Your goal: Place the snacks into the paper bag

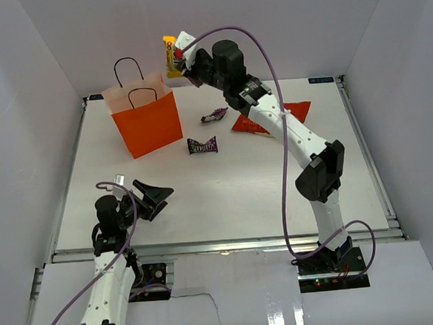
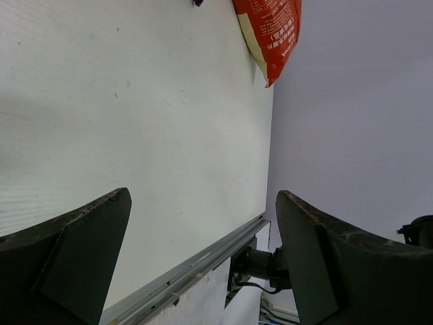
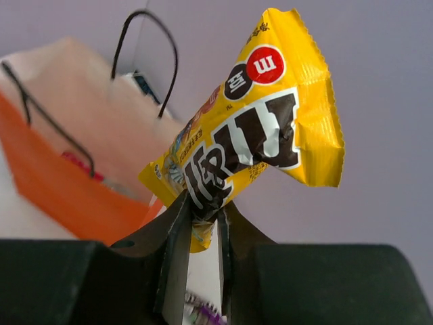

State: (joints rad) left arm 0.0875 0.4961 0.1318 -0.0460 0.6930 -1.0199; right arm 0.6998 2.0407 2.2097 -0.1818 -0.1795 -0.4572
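Note:
My right gripper is shut on a yellow candy packet, held high in the air just right of the orange paper bag. The same yellow packet shows above the bag's right corner in the top view. The bag stands upright with its black cord handles raised and its mouth open. Two dark purple packets and a red chip bag lie on the table right of the bag. My left gripper hangs open and empty near the front left. The red chip bag is far ahead of it.
White walls enclose the table on three sides. A metal rail runs along the table's front edge, close to my left gripper. My right arm stretches diagonally over the right half of the table.

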